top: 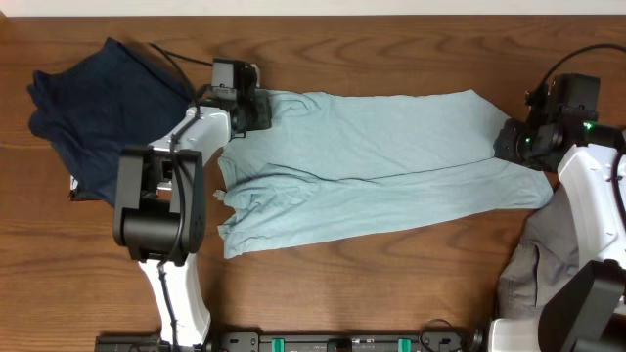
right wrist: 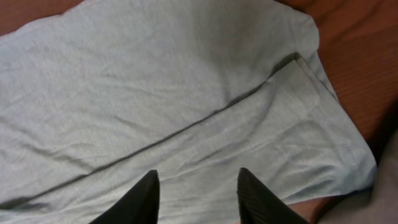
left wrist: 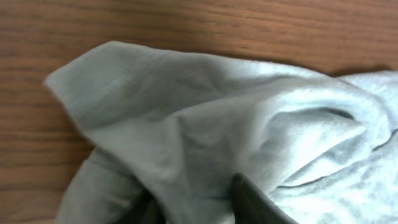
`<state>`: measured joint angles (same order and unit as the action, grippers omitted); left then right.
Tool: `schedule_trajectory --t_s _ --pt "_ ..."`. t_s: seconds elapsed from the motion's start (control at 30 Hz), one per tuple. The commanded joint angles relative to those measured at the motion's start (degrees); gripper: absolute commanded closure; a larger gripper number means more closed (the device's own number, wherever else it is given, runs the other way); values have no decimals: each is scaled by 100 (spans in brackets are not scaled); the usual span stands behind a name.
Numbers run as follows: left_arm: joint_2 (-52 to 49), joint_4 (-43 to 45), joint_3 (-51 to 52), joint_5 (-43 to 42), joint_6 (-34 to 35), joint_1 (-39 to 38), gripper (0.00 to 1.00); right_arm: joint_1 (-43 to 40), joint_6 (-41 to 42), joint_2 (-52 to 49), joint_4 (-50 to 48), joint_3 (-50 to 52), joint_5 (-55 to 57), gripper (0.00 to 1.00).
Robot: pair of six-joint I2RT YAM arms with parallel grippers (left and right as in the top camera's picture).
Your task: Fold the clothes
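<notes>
A light mint-green garment [top: 372, 166] lies spread lengthwise across the wooden table, with a fold line along its middle. My left gripper [top: 256, 108] is at its far left corner. In the left wrist view the gripper [left wrist: 196, 205] is closing on a bunched ridge of the green cloth [left wrist: 205, 112]. My right gripper [top: 509, 142] is at the garment's right end. In the right wrist view it [right wrist: 198, 180] is open, its two fingers well above the flat cloth [right wrist: 155, 93] near the hemmed edge, holding nothing.
A dark navy garment [top: 98, 108] lies crumpled at the far left of the table. A grey garment [top: 548, 254] lies heaped at the front right, beside my right arm. Bare wood [top: 391, 284] shows in front of the green garment.
</notes>
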<state>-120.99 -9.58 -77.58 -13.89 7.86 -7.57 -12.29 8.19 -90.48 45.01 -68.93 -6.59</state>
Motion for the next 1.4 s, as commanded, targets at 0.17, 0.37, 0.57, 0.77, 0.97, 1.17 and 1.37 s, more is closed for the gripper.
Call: schedule_trajectory --t_s 0.17,0.37,0.57,0.77,0.97,1.17,1.37 --pt "116 42 9 -50 -46 -74 94 37 -79 -28 105 0 35 85" --pt "811 -710 9 -258 -44 -48 94 37 -208 -273 -15 -103 57 71" --pt "1515 -1856 9 -546 -44 -48 94 37 -227 -1080 -737 -898 59 61" --pt "1801 -2822 9 -560 -44 -48 94 87 -177 -2081 -2232 -1165 28 58" --pt "1801 -3075 11 -560 -44 -50 94 249 -160 -3147 -3508 -1165 -61 57" --pt "1801 -3112 11 -560 -44 -50 94 476 -160 -3646 -4100 -1165 -192 51" --pt "1801 -3112 11 -557 -46 -50 94 605 -162 -3812 -4103 -1165 323 60"
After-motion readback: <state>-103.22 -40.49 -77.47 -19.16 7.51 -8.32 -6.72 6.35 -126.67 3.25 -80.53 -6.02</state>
